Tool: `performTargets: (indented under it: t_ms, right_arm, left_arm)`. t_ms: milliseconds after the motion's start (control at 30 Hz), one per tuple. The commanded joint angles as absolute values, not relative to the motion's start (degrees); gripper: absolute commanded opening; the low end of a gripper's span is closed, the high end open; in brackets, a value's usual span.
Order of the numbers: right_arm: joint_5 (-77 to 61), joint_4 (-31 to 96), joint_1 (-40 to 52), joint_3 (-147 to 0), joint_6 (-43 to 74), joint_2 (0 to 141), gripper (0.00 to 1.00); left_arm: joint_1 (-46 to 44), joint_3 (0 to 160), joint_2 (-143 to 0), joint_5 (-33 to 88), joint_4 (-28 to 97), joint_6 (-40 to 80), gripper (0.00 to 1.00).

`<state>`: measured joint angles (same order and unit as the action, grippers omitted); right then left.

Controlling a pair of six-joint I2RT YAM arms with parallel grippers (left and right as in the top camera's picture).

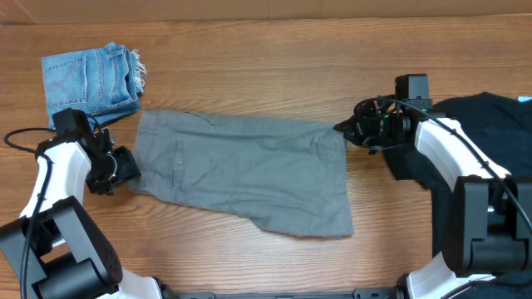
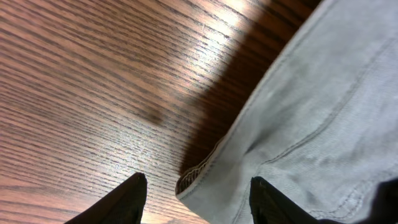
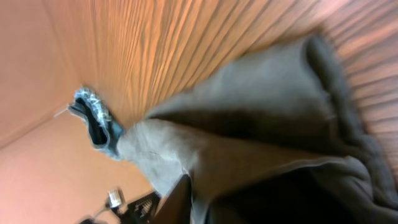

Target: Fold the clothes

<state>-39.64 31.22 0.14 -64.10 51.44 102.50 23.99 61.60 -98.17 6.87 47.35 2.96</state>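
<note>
The clothes (image 1: pixel 241 174), grey-khaki shorts, lie spread flat across the middle of the wooden table. My left gripper (image 1: pixel 129 170) sits at their left edge. In the left wrist view it (image 2: pixel 198 178) stands open, its dark fingertips (image 2: pixel 135 193) either side of a stitched corner of the clothes (image 2: pixel 323 112). My right gripper (image 1: pixel 342 129) is at the top right corner of the garment. The right wrist view is blurred: the grey cloth (image 3: pixel 249 112) bunches up right into the right gripper (image 3: pixel 205 193), which is shut on it. Only one finger shows.
Small folded light-blue denim shorts (image 1: pixel 87 79) lie at the back left, and their frayed edge (image 3: pixel 96 124) shows in the right wrist view. A black T-shirt (image 1: pixel 490 133) is heaped at the right under the right arm. Bare wood (image 1: pixel 249 58) lies behind the garment.
</note>
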Motion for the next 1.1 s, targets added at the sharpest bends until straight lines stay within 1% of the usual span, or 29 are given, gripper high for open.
performTargets:
  t_ms: [0,33,67,100,233,267,300,400,433,467,533,567,633,667,733,833,967,1033,1067]
  right_arm:
    - [-30.4,29.9,-0.2,-64.2,53.8,102.3,0.19]
    - [-28.4,29.8,-0.2,-64.2,53.8,102.3,0.25]
    - [-26.4,29.6,-0.4,-64.2,53.5,102.3,0.40]
    - [-25.5,29.0,-0.7,-64.2,51.5,102.3,0.48]
    - [-26.8,30.7,-3.4,-65.6,41.9,102.1,0.48]
    - [-27.8,31.9,-3.9,-66.2,39.6,101.7,0.48]
    - [-29.2,34.3,-4.2,-67.2,34.1,100.5,0.48]
    - [-28.9,39.5,-3.0,-68.5,25.5,97.1,0.45]
    - [-28.5,40.9,-2.2,-68.7,23.6,95.9,0.44]
    - [-27.8,42.7,-1.0,-68.7,22.4,94.4,0.41]
    - [-25.7,45.2,1.4,-68.7,22.3,92.4,0.29]
    - [-24.8,46.3,2.9,-68.7,22.3,91.9,0.25]
    - [-23.5,48.0,5.9,-68.7,22.4,91.8,0.22]
    - [-22.5,48.6,7.3,-68.6,22.8,92.2,0.21]
    - [-19.8,49.5,10.0,-68.6,24.6,93.7,0.19]
    - [-15.1,48.9,12.9,-68.6,29.2,97.1,0.16]
    - [-12.4,45.2,14.5,-68.6,34.4,104.4,0.13]
    - [-12.3,42.5,14.2,-68.6,35.0,107.4,0.09]
    - [-11.4,40.6,13.7,-68.6,35.6,108.8,0.09]
  left_arm:
    - [23.6,62.5,-98.2,7.5,47.4,2.5,0.56]
    - [23.6,62.5,-98.2,7.5,47.4,2.5,0.56]
    - [23.6,62.5,-98.2,7.5,47.4,2.5,0.56]
    - [23.6,62.5,-98.2,7.5,47.4,2.5,0.59]
    - [23.6,62.5,-98.2,7.8,48.0,2.5,0.60]
    - [23.6,62.5,-98.2,8.7,48.1,2.5,0.59]
    - [23.6,62.5,-98.2,11.8,48.1,0.8,0.56]
    - [23.6,64.2,-98.2,19.0,50.1,-3.8,0.35]
    - [23.5,65.2,-98.0,21.2,51.1,-5.7,0.30]
    - [23.5,66.5,-97.7,23.6,52.2,-7.7,0.26]
    - [23.4,68.7,-96.7,26.5,54.0,-9.6,0.25]
    - [23.2,69.8,-96.0,27.9,54.7,-10.8,0.25]
    - [22.3,71.0,-94.9,29.0,55.2,-11.9,0.25]
    - [21.6,71.0,-94.5,28.9,55.2,-11.9,0.28]
    - [19.8,70.8,-94.4,27.7,55.2,-12.3,0.29]
    - [16.0,68.5,-95.0,25.3,53.7,-12.2,0.28]
    - [11.3,64.2,-96.7,18.4,50.2,-9.6,0.26]
    - [9.8,62.1,-97.4,14.6,48.8,-7.6,0.25]
    - [9.4,61.1,-97.7,12.5,48.3,-6.5,0.25]
